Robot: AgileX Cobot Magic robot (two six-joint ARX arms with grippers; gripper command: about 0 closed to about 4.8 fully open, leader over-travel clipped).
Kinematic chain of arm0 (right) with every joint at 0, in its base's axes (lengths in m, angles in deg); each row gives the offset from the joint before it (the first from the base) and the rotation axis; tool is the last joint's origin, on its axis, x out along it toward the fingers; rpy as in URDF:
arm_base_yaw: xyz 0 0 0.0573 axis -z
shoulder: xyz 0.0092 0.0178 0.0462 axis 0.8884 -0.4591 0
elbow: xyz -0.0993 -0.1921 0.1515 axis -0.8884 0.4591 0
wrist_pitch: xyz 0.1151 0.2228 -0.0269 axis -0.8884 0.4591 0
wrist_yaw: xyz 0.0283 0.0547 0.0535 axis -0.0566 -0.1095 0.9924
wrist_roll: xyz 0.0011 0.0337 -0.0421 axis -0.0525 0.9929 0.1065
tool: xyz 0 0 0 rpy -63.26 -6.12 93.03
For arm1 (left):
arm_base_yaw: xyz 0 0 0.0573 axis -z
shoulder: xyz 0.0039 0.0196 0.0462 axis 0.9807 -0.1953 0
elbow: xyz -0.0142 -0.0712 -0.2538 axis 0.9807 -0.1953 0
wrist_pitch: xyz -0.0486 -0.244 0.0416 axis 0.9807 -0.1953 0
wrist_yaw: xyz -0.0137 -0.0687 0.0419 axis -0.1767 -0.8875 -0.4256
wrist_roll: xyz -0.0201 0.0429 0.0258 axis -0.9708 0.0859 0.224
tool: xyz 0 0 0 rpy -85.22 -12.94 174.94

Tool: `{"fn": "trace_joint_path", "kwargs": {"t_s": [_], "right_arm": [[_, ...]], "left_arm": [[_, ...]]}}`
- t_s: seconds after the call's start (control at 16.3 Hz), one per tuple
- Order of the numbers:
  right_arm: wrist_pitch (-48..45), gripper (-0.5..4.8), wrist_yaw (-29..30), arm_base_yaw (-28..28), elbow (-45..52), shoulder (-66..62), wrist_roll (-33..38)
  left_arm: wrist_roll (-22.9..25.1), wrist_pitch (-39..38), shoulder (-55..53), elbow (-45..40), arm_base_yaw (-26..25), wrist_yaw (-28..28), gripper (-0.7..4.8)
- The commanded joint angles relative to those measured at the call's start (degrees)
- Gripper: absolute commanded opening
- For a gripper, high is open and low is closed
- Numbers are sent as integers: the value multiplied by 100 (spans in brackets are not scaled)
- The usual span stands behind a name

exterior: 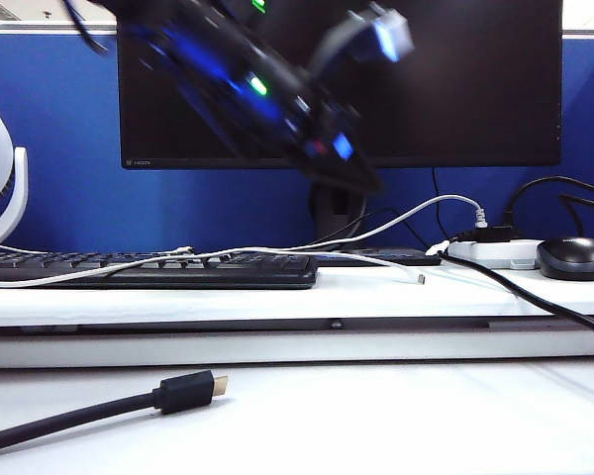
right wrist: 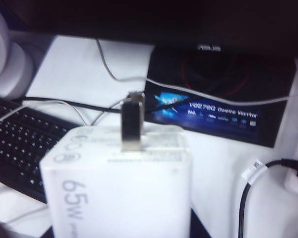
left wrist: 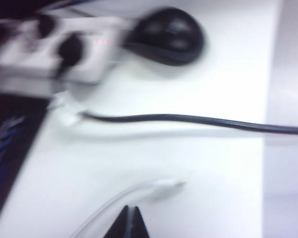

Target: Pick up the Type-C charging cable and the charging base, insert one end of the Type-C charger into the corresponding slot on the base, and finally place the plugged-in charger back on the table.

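Hanging blurred in front of the black monitor (exterior: 376,89), a dark robot arm (exterior: 267,94) crosses the upper part of the exterior view. Which arm it is I cannot tell from that view alone.

The left gripper (left wrist: 127,223) shows in the left wrist view as two dark tips pressed together, so its jaws are clenched and they hold nothing. It hovers above the raised white shelf of the table (left wrist: 228,74). Just beside the tips lies the thin, smooth, pure-white Type-C charging cable (left wrist: 139,191), and its small white plug rests free on the shelf. In the exterior view the same cable (exterior: 381,264) ends near the front edge of the shelf. Farther off, a thick black cable (left wrist: 188,120) runs across the shelf, and beyond it sit a flat white power strip with black plugs (left wrist: 54,49) and a black computer mouse (left wrist: 169,33).

The right gripper is hardly seen in the right wrist view, but the small white boxy charging base (right wrist: 124,188), marked 65W, fills the near part of that view, lifted above the table, with a folding metal prong upright on its top face. The right jaws appear to be grasping this base from below. Behind it lie a black keyboard (right wrist: 20,139) and the monitor stand.

On the lower table surface rests another black cable with a gold-tipped plug (exterior: 183,392).
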Motion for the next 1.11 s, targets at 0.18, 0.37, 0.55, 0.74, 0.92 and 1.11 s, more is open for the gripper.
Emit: {"fn": "trace_joint_path", "kwargs": {"t_s": [0.18, 0.37, 0.55, 0.74, 0.92, 1.11], "right_arm": [[-245, -6, 11, -2, -59, 144, 17], [-232, -6, 31, -2, -59, 184, 17], [-107, -6, 33, -2, -59, 197, 15], [-109, -6, 48, -2, -59, 199, 17], [-116, -6, 258, -2, -59, 201, 17], [-98, -6, 376, -4, -59, 280, 20]], "left_arm": [[743, -66, -686, 678, 249, 229, -5], [1091, -387, -835, 988, 243, 299, 114], [2540, -704, -833, 1012, 238, 476, 284], [3097, -697, -835, 1012, 227, 275, 284], [3237, -686, -977, 1012, 190, 33, 283], [3239, -518, -1163, 1012, 170, -42, 278]]}}
